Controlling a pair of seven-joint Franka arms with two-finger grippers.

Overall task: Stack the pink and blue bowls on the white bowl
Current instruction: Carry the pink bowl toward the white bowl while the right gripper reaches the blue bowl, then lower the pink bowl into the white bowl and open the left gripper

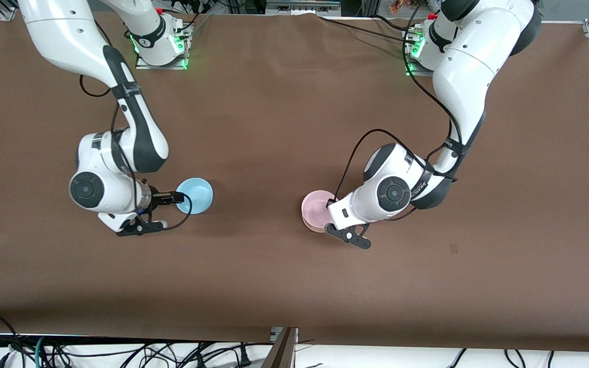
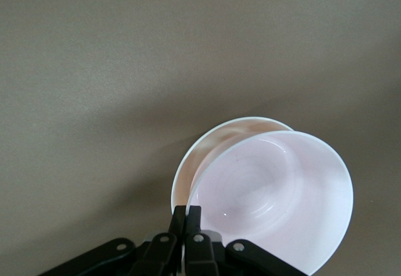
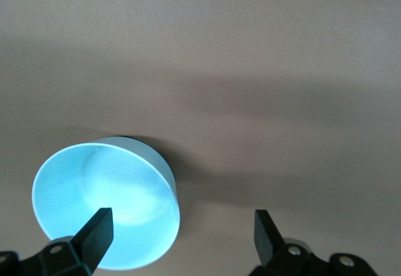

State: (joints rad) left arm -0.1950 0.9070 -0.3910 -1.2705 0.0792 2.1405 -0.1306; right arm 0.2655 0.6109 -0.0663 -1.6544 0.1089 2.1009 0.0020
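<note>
Nearest the front camera we find the pink bowl (image 1: 316, 208), sitting over the white bowl (image 2: 188, 176) on the brown table (image 1: 294, 286), toward the left arm's end. In the left wrist view the pink bowl lies tilted inside the white one, whose rim shows as a crescent past the pink rim, so the two are not yet nested flush. The left gripper (image 2: 186, 216) is clenched on the pink bowl's rim, its fingers (image 2: 193, 214) pressed together with the thin wall between them; in the front view its fingertips are hidden under the wrist, at the edge of the pink bowl. A little farther from the camera, toward the right arm's end and well apart from that pair, we see the blue bowl (image 1: 195, 195) standing upright on the table. The right gripper (image 3: 178, 229) is still well above its rim with its jaws spread wide and nothing held: one finger (image 3: 97, 229) sits over the bowl's inside, the other outside the bowl above bare table. Farthest off, both arm bases stand along the table's edge.
</note>
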